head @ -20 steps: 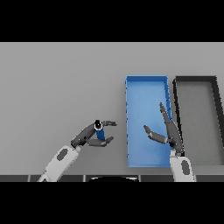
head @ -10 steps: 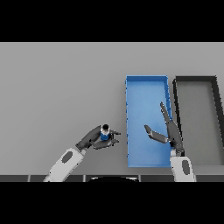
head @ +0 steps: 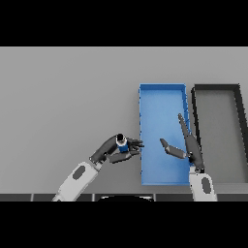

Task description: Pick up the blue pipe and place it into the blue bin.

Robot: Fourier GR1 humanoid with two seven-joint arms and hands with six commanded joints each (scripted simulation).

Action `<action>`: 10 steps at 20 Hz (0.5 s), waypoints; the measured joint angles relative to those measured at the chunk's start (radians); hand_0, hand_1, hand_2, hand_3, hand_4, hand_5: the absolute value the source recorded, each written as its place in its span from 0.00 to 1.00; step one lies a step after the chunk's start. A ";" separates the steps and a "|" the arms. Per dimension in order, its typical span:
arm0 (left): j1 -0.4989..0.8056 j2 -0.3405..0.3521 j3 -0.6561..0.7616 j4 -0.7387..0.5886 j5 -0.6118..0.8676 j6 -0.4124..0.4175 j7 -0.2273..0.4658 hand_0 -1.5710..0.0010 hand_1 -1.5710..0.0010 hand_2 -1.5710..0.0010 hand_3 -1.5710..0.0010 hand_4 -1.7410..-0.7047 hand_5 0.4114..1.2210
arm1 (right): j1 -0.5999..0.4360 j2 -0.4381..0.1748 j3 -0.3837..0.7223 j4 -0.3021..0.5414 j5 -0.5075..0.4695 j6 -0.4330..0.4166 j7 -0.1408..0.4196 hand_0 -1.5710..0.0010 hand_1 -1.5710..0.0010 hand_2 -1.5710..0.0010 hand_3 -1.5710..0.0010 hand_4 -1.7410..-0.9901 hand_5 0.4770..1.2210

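Left hand closes on the pipe and nears the bin

The left hand [head: 115, 150], open around the blue pipe [head: 122, 144] a second ago, now curls round it and sits closer to the blue bin [head: 162, 88], fingertips near its left wall.

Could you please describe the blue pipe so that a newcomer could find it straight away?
Start at the open blue rectangular bin on the grey table. Just beyond its left wall, the left hand grips a short blue pipe with a dark open end, the only small object there.
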State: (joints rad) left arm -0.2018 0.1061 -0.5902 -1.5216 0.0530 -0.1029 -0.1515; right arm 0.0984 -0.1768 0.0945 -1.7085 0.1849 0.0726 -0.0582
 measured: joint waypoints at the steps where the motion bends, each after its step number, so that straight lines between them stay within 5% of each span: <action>1: 0.000 0.005 -0.001 -0.026 0.000 -0.006 -0.006 0.01 0.01 0.01 0.01 0.26 1.00 | 0.002 -0.002 0.002 0.007 0.004 0.002 -0.002 1.00 1.00 1.00 1.00 0.81 0.11; 10: -0.037 -0.010 0.010 -0.066 -0.003 -0.058 0.088 0.00 0.00 0.00 0.00 0.26 1.00 | -0.077 -0.029 -0.009 0.061 -0.001 0.026 0.014 1.00 1.00 1.00 1.00 0.83 0.14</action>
State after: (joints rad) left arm -0.2383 0.0961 -0.5806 -1.5872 0.0500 -0.1614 -0.0635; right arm 0.0211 -0.2055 0.0854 -1.6473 0.1836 0.0985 -0.0440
